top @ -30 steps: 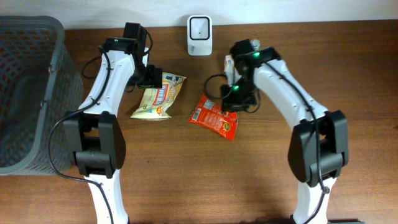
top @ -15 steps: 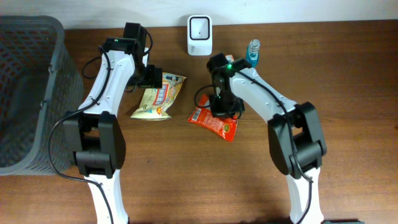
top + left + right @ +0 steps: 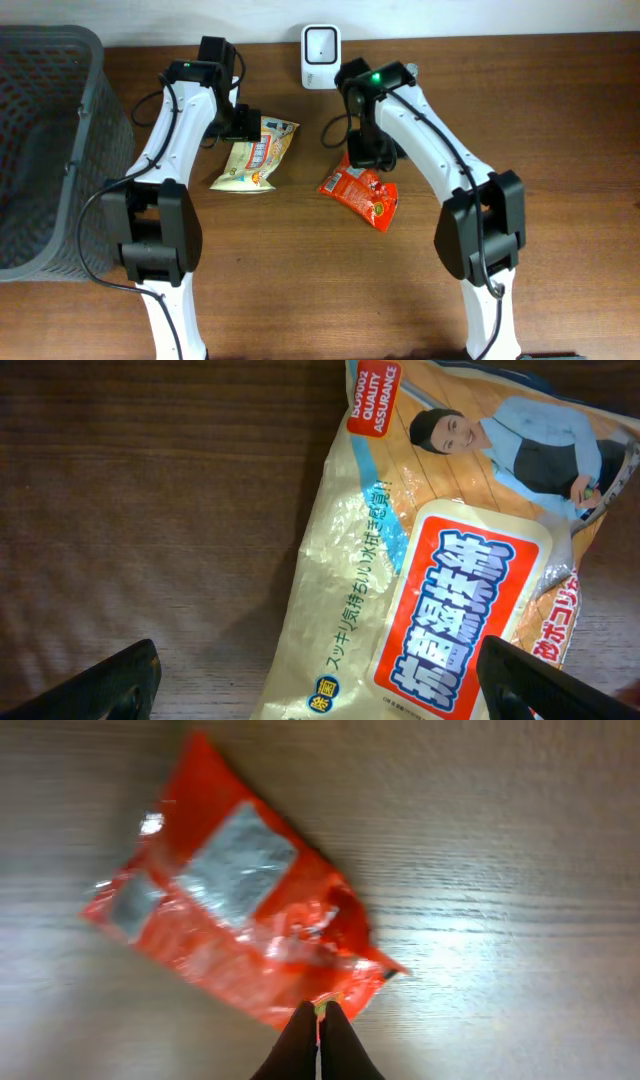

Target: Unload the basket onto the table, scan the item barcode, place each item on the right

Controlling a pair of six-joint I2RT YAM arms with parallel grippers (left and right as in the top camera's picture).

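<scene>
A red snack packet [image 3: 365, 195] lies right of centre on the wooden table. My right gripper [image 3: 360, 160] is shut on its far edge. In the right wrist view the black fingertips [image 3: 305, 1030] pinch the edge of the red packet [image 3: 230, 910], which looks blurred. I cannot tell whether the packet is off the table. A cream and orange snack bag [image 3: 255, 160] lies to the left. My left gripper [image 3: 243, 122] hovers over its top end, open. In the left wrist view the gripper [image 3: 320, 685] has both fingers spread wide on either side of the bag [image 3: 430, 560].
A white barcode scanner [image 3: 321, 57] stands at the back edge of the table, between the two arms. A tall grey mesh basket [image 3: 45, 150] fills the far left. Bare wood stretches across the front and right of the table [image 3: 560, 150].
My right arm moved a little over the red packet and closed on its edge. The packet has shifted a little to the right. The left arm has not moved.
</scene>
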